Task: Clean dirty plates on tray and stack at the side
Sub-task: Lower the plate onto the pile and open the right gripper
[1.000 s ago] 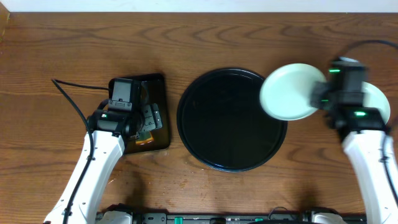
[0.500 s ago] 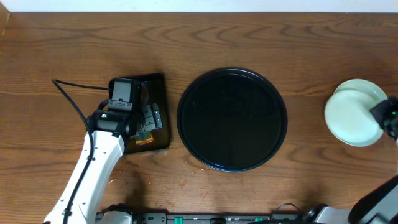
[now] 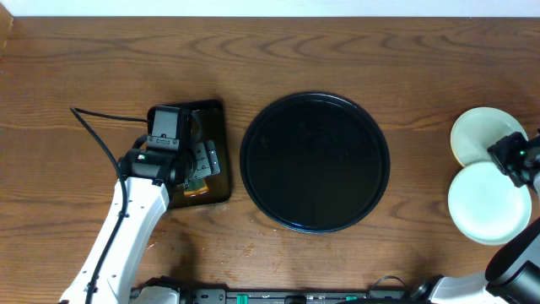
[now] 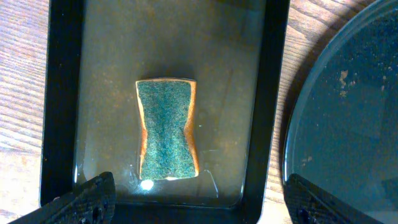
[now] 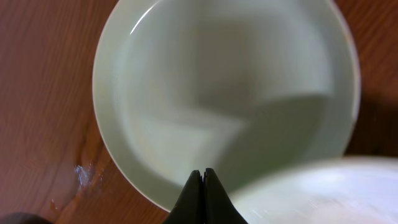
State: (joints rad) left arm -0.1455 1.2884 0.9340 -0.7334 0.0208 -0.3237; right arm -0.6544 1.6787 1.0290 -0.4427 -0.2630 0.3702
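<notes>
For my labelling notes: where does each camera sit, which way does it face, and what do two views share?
Overhead: above the table, facing down; left arm and right arm show.
Left wrist: over the rectangular tray, facing down at the sponge; open jaws in bottom corners.
Right wrist: facing down at a plate; shut jaws bottom centre.
Shared: overhead and left wrist show the round tray.

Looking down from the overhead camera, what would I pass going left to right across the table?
small rectangular black tray → big round black tray → two pale plates at the right edge, sharing the last place: farther plate, nearer plate
</notes>
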